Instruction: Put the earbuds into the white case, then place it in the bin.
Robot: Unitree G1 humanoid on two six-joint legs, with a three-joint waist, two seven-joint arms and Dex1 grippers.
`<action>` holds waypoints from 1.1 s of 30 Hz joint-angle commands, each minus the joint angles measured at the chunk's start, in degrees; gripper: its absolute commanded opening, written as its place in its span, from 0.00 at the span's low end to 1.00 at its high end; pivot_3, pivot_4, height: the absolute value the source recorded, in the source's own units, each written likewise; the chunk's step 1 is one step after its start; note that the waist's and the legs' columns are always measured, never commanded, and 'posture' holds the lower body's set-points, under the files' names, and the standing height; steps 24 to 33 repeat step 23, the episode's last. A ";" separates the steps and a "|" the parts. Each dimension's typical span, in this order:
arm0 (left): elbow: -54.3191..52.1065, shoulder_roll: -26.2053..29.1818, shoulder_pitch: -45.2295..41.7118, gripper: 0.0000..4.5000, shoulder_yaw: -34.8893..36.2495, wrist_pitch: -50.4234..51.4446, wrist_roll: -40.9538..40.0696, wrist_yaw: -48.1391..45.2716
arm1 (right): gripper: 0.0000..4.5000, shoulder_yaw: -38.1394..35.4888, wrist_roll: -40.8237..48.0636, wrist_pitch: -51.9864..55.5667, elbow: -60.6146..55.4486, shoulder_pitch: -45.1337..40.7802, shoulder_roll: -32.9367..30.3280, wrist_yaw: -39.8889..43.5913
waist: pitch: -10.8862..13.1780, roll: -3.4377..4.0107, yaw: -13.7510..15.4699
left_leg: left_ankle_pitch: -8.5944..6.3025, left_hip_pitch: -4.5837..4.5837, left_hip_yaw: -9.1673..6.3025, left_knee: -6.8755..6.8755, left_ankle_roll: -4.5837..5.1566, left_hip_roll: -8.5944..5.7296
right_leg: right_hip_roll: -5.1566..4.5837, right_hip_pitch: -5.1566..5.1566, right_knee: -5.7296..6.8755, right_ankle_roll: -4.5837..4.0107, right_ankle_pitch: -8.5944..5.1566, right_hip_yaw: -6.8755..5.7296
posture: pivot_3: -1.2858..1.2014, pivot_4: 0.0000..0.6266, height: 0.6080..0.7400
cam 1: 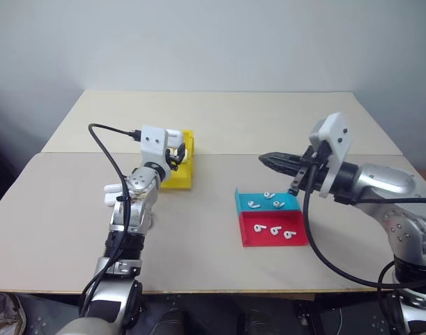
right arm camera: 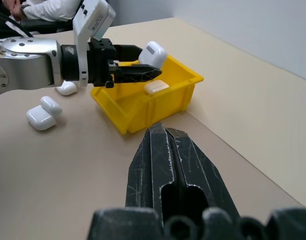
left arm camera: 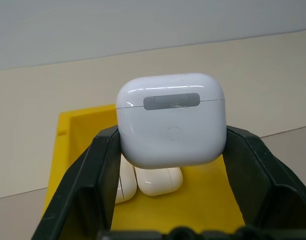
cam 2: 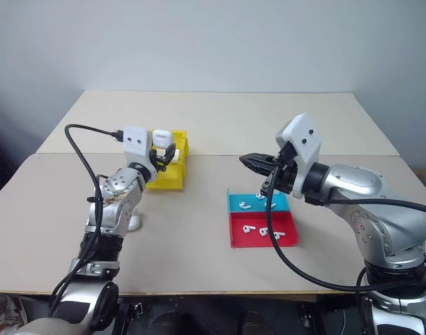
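Hovering over the bin [right arm camera: 142, 100], the left pincer [right arm camera: 142, 67] is seen with the white case [left arm camera: 171, 119] between its two black fingers [left arm camera: 87, 185]. From the left wrist view the case is seen lid shut, one finger against its side and the other finger against its other side, but whether the case is gripped or being let go cannot be told. The case is raised above the bin's floor, where two more white cases [left arm camera: 151, 181] are lying side by side. The bin is placed on the tabletop [cam 1: 219, 118] toward its left side, near the seam that runs across the surface. Outside the bin, toward the left edge of the tabletop, several further cases [right arm camera: 42, 112] are resting on the bare surface. The right pincer [cam 1: 268, 160] is held clenched and empty, raised above the tabletop and pointed toward the left, well apart from the bin. Below and just in front of it, on the right half of the tabletop, a shallow teal-and-red tray [cam 1: 246, 239] is placed, and the earbuds [cam 1: 275, 229] are scattered in both its compartments. A person's sleeve [right arm camera: 47, 9] is visible beyond the far corner in the right wrist view.
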 commanded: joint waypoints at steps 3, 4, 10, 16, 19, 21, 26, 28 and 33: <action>-4.30 1.02 -1.39 1.00 2.08 -0.05 -0.40 0.79 | 0.00 -1.68 1.82 0.35 -1.62 -0.95 -0.80 -0.26 | 0.00 0.00 0.00 | 0.00 -0.01 0.00 0.00 0.00 0.00 | 0.00 0.00 -0.02 0.00 0.00 0.00 | 0.52 0.24 1.00; -6.21 1.23 -1.05 1.00 2.90 -0.68 -1.46 0.10 | 0.00 -2.02 2.23 0.44 -1.44 -0.94 -0.82 -0.07 | 0.00 0.00 0.01 | 0.00 -0.01 0.01 0.00 0.00 0.00 | 0.00 0.00 -0.03 0.00 0.00 0.00 | 0.52 0.24 1.00; -18.98 8.11 3.16 1.00 6.28 3.11 -10.31 -11.56 | 0.00 -3.12 4.42 -0.61 -0.72 -0.14 -1.48 1.39 | 0.00 0.00 -0.20 | 0.00 -0.01 0.01 -0.01 -0.01 0.02 | 0.00 -0.01 -0.02 0.00 0.00 0.01 | 0.52 0.24 1.00; -32.00 24.85 13.68 1.00 9.96 10.23 -22.74 -31.26 | 0.00 -5.46 4.65 -5.54 -2.00 5.44 -2.85 6.26 | 0.00 0.00 -0.25 | 0.00 0.04 0.02 -0.02 -0.01 0.06 | 0.03 0.00 0.00 0.00 0.00 0.03 | 0.52 0.24 1.00; -36.54 31.94 20.56 1.00 14.32 11.75 -26.86 -37.72 | 0.00 -6.66 3.07 -9.83 -3.53 10.95 -4.50 9.64 | 0.00 0.00 -0.05 | 0.00 0.04 0.01 -0.02 -0.01 0.06 | 0.02 0.00 -0.01 0.01 -0.01 0.03 | 0.52 0.24 1.00; -38.92 34.58 24.82 1.00 17.53 12.87 -29.22 -39.39 | 0.00 -7.61 1.75 -12.63 -3.68 14.31 -5.98 11.83 | 0.00 0.00 -0.01 | -0.01 0.04 0.01 -0.04 -0.01 0.06 | 0.01 0.01 -0.06 0.02 -0.02 0.04 | 0.52 0.24 1.00; -41.23 36.42 29.07 1.00 20.18 13.16 -29.94 -40.28 | 0.00 -7.98 -1.03 -16.02 -2.70 17.51 -8.17 14.42 | 0.00 0.00 0.02 | -0.01 0.07 0.01 -0.02 -0.01 0.05 | -0.01 0.05 -0.04 0.03 -0.02 0.04 | 0.52 0.24 1.00; -41.23 36.42 29.07 1.00 20.18 13.16 -29.94 -40.28 | 0.00 -7.98 -1.03 -16.02 -2.70 17.51 -8.17 14.42 | 0.00 0.00 0.02 | -0.01 0.07 0.01 -0.02 -0.01 0.05 | -0.01 0.05 -0.04 0.03 -0.02 0.04 | 0.52 0.24 1.00; -41.23 36.42 29.07 1.00 20.18 13.16 -29.94 -40.28 | 0.00 -7.98 -1.03 -16.02 -2.70 17.51 -8.17 14.42 | 0.00 0.00 0.02 | -0.01 0.07 0.01 -0.02 -0.01 0.05 | -0.01 0.05 -0.04 0.03 -0.02 0.04 | 0.52 0.24 1.00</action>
